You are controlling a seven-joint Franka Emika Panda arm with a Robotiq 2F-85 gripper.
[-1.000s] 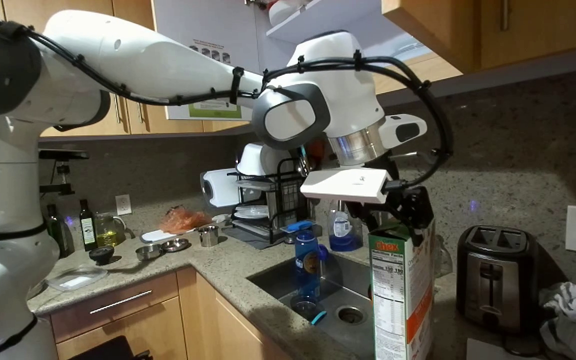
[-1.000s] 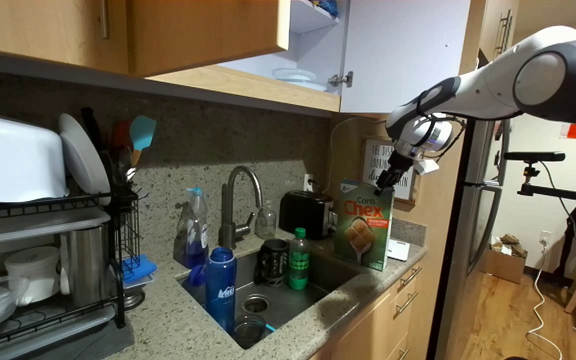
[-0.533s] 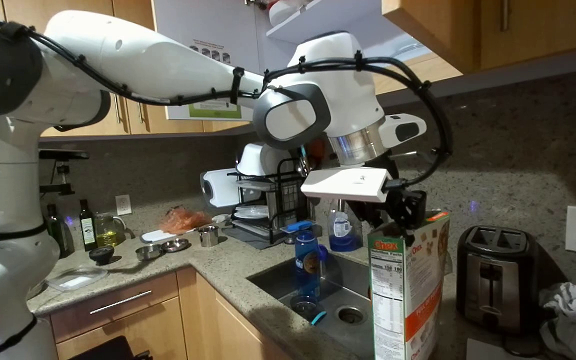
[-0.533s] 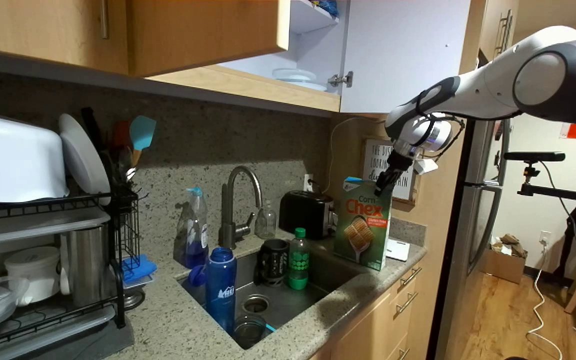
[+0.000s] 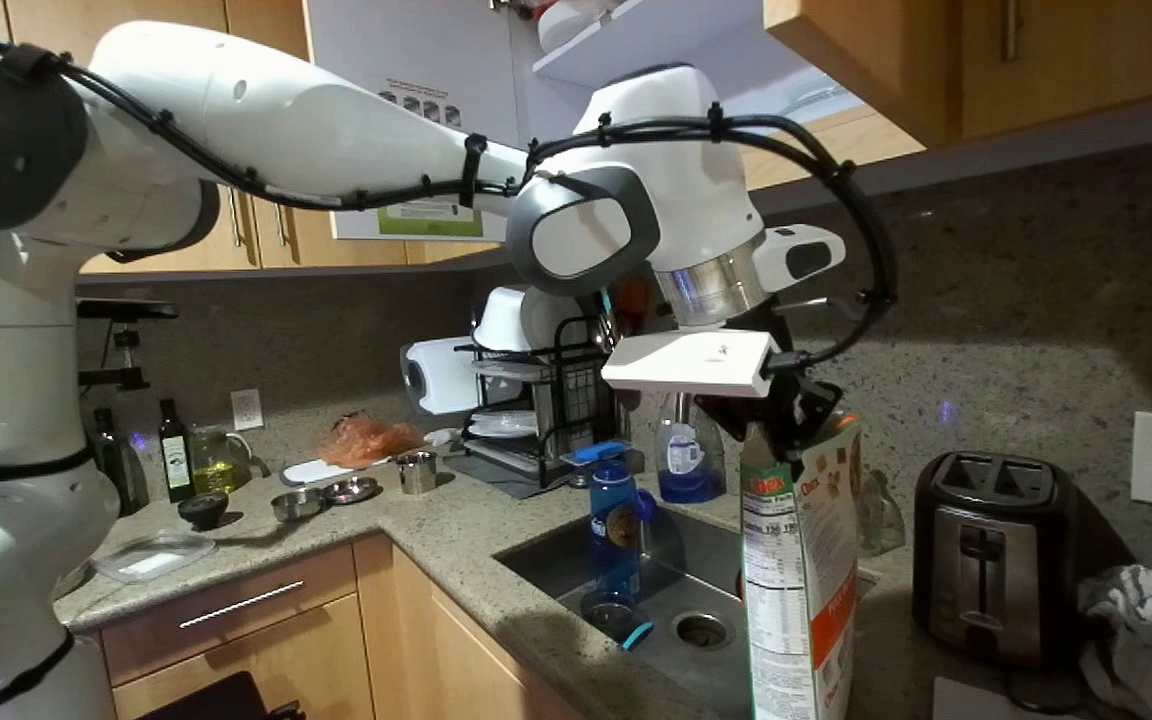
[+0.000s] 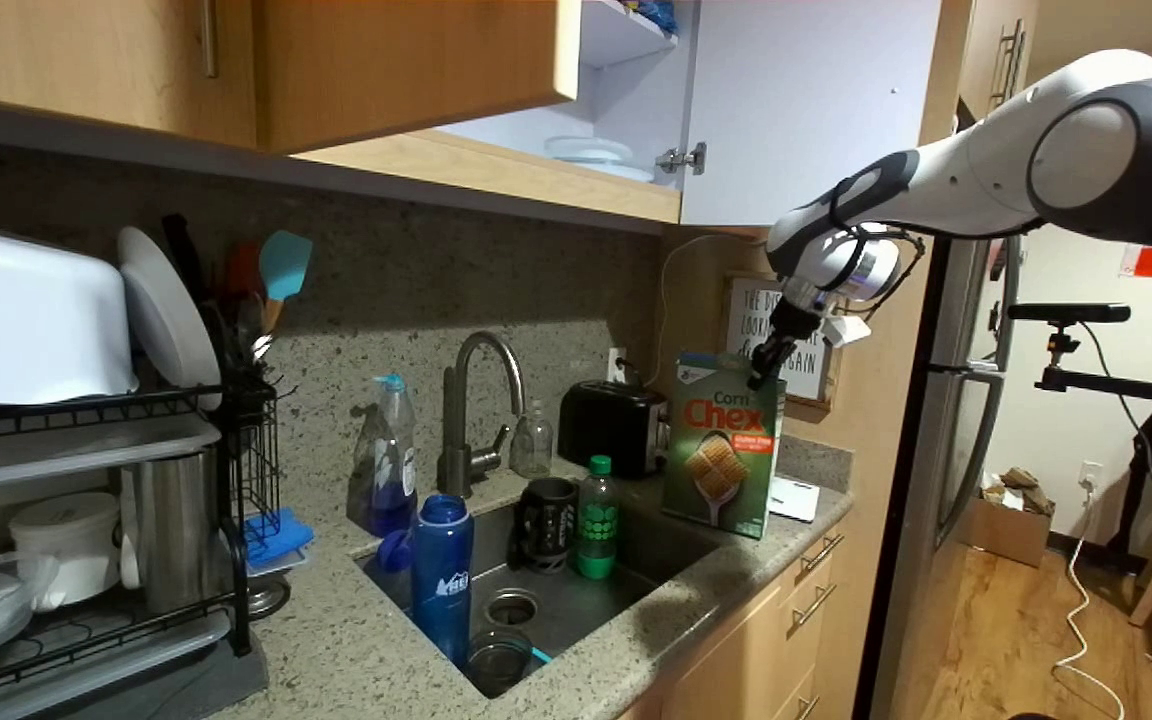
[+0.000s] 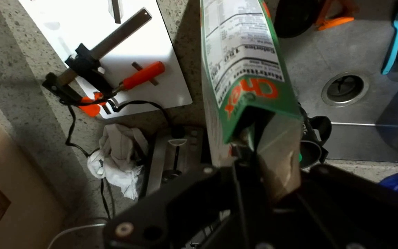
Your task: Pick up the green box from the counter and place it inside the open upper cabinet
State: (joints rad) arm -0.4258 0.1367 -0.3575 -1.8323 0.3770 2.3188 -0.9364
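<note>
The green box [image 6: 721, 450] stands upright on the granite counter [image 6: 321, 640], just beside the sink; its foot is out of frame in an exterior view [image 5: 781, 590]. Its top is open, and the rim looks squeezed and bent in the wrist view [image 7: 244, 52]. My gripper [image 7: 250, 155] comes down at a slant from above and is shut on the upper edge of the carton; part of the pinch is dark and hidden. Above the sink, the upper cabinet [image 6: 516, 185] has its door swung wide, with a pale interior and clear dishes on its bottom board.
A toaster [image 5: 981, 560] and a crumpled cloth [image 5: 1146, 640] are close to the box. In the sink [image 6: 576, 580] stand a blue bottle [image 6: 441, 590], a black mug [image 6: 546, 520] and a green bottle [image 6: 596, 520]. The faucet [image 6: 456, 420] rises behind. Another cabinet door [image 5: 866, 70] juts out overhead.
My gripper has closed from wide to shut on the box's upper edge. The top of the carton has been drawn in, and the box has shifted and turned slightly. The arm has barely moved.
</note>
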